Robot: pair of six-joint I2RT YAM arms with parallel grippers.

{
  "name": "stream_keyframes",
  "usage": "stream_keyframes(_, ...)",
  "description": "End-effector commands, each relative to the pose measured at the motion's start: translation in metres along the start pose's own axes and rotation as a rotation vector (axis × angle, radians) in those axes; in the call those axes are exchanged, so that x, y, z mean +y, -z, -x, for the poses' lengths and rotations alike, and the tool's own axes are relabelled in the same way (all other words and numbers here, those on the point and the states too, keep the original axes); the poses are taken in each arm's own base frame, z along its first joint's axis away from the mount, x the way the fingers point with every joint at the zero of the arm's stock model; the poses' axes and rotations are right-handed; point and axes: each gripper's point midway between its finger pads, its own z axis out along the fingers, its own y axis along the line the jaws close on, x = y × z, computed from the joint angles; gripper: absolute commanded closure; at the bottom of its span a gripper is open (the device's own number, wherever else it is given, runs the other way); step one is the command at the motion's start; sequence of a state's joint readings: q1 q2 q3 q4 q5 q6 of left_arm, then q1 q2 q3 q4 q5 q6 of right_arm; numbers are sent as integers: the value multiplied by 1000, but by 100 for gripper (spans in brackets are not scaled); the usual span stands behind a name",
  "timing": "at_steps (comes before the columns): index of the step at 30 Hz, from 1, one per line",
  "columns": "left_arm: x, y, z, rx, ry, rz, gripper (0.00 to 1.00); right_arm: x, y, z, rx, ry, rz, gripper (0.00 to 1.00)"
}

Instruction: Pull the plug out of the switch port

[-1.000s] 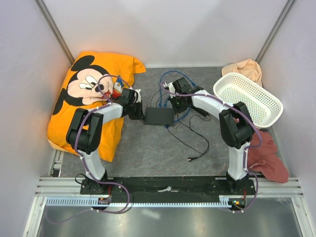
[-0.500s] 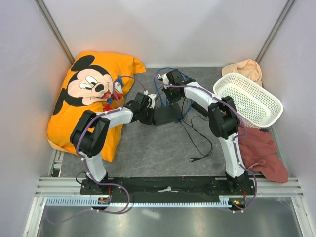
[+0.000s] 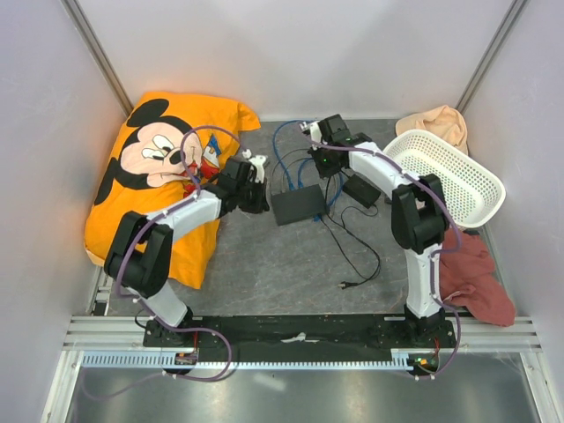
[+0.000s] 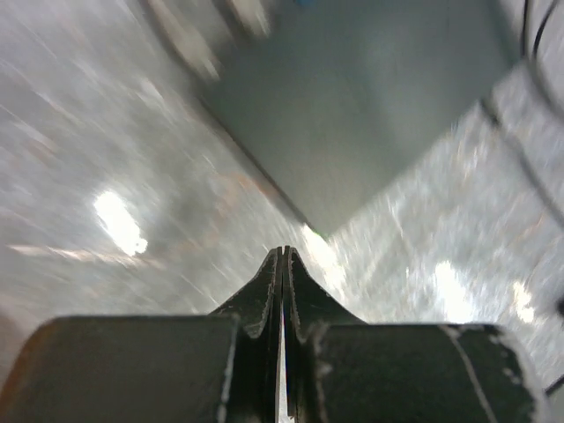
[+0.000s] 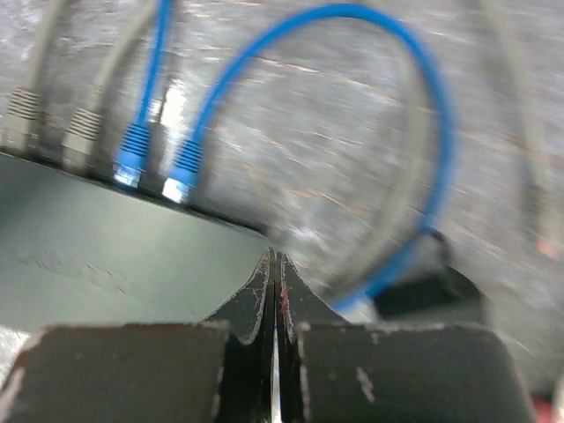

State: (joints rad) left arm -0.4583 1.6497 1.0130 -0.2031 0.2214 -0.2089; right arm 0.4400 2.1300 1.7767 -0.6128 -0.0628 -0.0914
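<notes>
At the middle of the table [image 3: 264, 264], from above, the switch [image 3: 298, 204] lies with its cabled edge toward 12 o'clock. Left wrist: the left gripper [image 4: 283, 254], fingers pressed together and empty, hovers clear of the switch at its 1 o'clock. Right wrist: the right gripper [image 5: 275, 257], closed on nothing, has the blue plugs [image 5: 181, 182] at 10 o'clock, apart.

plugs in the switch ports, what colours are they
Two blue plugs and two grey plugs sit along the black switch edge; clearest in the right wrist view.
</notes>
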Motion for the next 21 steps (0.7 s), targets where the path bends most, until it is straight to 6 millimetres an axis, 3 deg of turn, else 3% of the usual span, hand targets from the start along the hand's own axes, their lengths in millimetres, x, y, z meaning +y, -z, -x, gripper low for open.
stream_keyframes(1, 2, -3, 66, -116, -32, -45, 98, -4, 34, 5, -31, 27, -3, 100)
stream_keyframes(2, 8, -16, 65, -90, -19, -41, 98, -1, 35, 2, -23, 34, 19, 100)
stream_keyframes(3, 11, -19, 72, -93, -11, -39, 79, 1, 37, -4, 0, 35, 35, 100)
stream_keyframes(4, 10, -20, 93, -123, 2, -39, 64, 3, 43, -3, -6, 39, 44, 100)
stream_keyframes(6, 23, -35, 95, -102, 53, -20, 36, 14, 53, -6, 4, 38, 98, 98)
stream_keyframes(7, 23, -34, 109, -124, 78, -22, 33, 19, 63, -6, 0, 40, 122, 80)
stream_keyframes(10, 35, -48, 112, -110, 129, -5, 37, 34, 87, -24, 11, 32, 181, 37)
stream_keyframes(13, 47, -60, 104, -84, 170, 22, 46, 48, 99, -50, 37, 39, 205, 20)
stream_keyframes(16, 56, -69, 94, -63, 200, 59, 48, 54, 98, -75, 82, 33, 220, 21)
stream_keyframes(21, 59, -79, 83, -39, 232, 65, 55, 70, 90, -88, 102, 35, 288, 33)
